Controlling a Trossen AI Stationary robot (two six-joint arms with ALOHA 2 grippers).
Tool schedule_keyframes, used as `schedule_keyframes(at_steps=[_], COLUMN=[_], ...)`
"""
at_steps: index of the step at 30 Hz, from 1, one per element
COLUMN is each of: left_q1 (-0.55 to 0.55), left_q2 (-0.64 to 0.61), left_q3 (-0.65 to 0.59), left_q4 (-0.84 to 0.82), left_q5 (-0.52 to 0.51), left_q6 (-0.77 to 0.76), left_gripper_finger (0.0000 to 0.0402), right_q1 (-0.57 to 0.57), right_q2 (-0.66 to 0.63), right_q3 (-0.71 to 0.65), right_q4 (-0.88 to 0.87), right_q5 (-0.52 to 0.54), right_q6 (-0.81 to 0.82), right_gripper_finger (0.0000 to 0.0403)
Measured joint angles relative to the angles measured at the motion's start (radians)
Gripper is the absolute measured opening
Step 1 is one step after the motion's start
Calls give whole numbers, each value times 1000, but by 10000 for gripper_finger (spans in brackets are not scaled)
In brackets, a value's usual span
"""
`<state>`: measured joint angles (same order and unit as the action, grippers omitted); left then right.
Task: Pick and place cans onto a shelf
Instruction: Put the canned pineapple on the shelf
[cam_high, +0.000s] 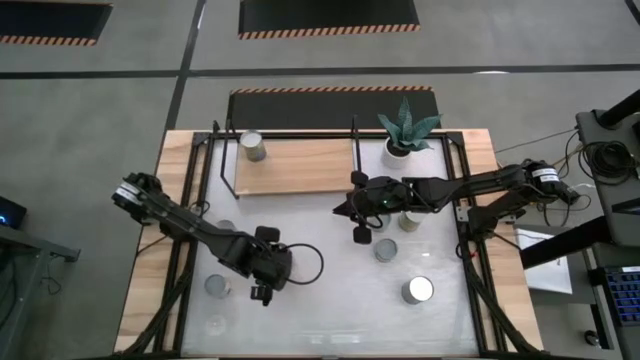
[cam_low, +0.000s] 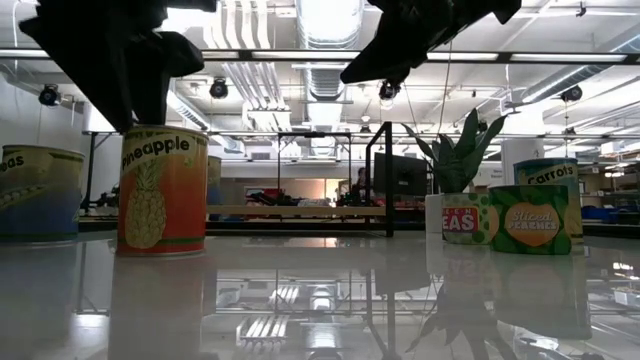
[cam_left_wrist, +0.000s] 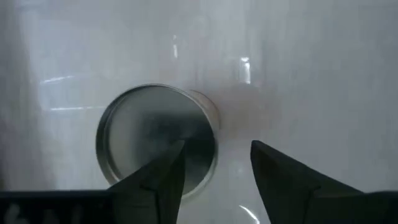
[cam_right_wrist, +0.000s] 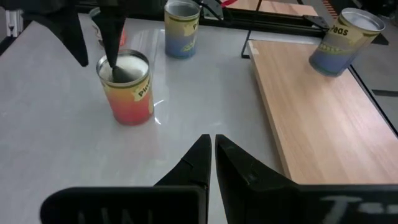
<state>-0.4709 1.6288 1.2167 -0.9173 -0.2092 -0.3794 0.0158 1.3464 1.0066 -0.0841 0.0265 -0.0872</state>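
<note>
An orange pineapple can (cam_right_wrist: 127, 93) stands upright on the white tabletop, left of centre, and also shows in the low view (cam_low: 160, 190). My left gripper (cam_left_wrist: 217, 146) hangs open just above it, pointing down. One fingertip (cam_left_wrist: 174, 155) is over the can's shiny top (cam_left_wrist: 143, 124), the other beyond its rim. In the high view the left gripper (cam_high: 262, 293) hides this can. My right gripper (cam_right_wrist: 210, 140) is shut and holds nothing, raised over the table's middle (cam_high: 345, 208), pointing toward the left. One can (cam_high: 253, 146) stands on the wooden shelf (cam_high: 300, 165) at its left end. My left gripper comes at the pineapple can from above, one finger (cam_right_wrist: 115, 53) reaching down to the can's top and the other (cam_right_wrist: 71, 37) outside the rim. I cannot tell whether a fingertip touches the top. The can stands upright on the table.
Other cans stand on the table: two beside the left arm (cam_high: 218, 286), four on the right half (cam_high: 386, 249), (cam_high: 418, 290), (cam_high: 409, 220). A potted spiky plant (cam_high: 405, 130) stands at the far right by the shelf's black frame.
</note>
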Motion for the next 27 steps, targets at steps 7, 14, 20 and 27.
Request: schedule_keyframes(at_steps=[7, 14, 20, 27], left_q1=[0, 0, 0, 1], left_q2=[25, 27, 26, 2], left_q3=[0, 2, 2, 19], left_q4=[0, 5, 12, -20], left_q5=[-55, -53, -40, -53], left_q6=[4, -4, -19, 16], left_gripper_finger=[125, 44, 4, 0], right_q1=[0, 0, 9, 13], right_q2=[0, 2, 2, 2], right_q3=[0, 0, 0, -1], right_q4=[0, -1, 0, 0], right_q5=[0, 0, 0, 0], right_q6=[-1, 0, -1, -1], right_gripper_finger=[12, 12, 12, 12])
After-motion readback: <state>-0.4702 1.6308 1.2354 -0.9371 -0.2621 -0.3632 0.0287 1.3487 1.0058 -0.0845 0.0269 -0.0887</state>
